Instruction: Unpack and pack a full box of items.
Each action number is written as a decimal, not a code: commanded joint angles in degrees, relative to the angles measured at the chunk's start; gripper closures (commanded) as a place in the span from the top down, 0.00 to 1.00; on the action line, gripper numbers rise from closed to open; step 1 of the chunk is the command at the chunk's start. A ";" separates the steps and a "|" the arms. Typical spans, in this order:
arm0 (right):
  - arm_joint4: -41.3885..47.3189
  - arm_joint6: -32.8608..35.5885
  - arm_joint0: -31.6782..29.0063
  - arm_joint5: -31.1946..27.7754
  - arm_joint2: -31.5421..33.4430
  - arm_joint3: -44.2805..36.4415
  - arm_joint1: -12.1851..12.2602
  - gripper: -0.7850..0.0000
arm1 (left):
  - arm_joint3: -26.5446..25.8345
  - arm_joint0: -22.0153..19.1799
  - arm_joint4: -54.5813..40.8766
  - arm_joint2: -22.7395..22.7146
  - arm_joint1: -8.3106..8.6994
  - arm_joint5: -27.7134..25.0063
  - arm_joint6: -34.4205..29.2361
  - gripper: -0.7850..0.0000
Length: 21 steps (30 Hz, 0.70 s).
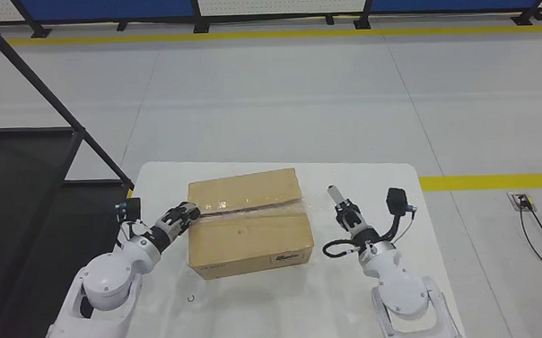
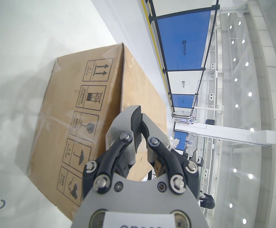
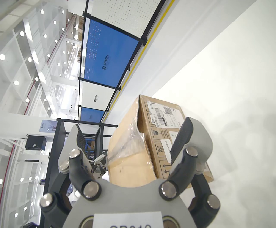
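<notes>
Left jaws pressed together at cardboard box (image 1: 247,243) end, right jaws spread near opposite end

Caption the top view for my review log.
Cardboard box on white table, left hand at its taped seam, right hand apart at the opposite end.

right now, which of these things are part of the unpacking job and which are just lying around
For the job: cardboard box, clear tape across its top, left gripper, right gripper.
Just lying about: small ring on the table, black rack beside it, floor cable.
</notes>
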 commanded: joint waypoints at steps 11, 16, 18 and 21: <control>0.30 0.20 0.89 -4.10 -0.68 4.28 0.65 0.91 | -4.65 2.96 -4.70 -6.08 0.32 -0.54 3.30 0.00; 0.00 0.58 2.03 -4.25 -1.08 6.04 0.88 0.80 | -6.90 7.24 -5.59 -10.79 0.79 -0.90 3.56 0.00; 0.21 0.43 2.09 -4.63 -1.19 6.28 0.96 0.76 | -7.79 9.27 -5.35 -12.40 0.99 -0.95 3.35 0.00; 0.43 0.48 2.11 -5.19 -0.87 6.60 1.15 0.73 | -9.05 11.89 -4.40 -14.08 1.25 -1.18 2.74 0.00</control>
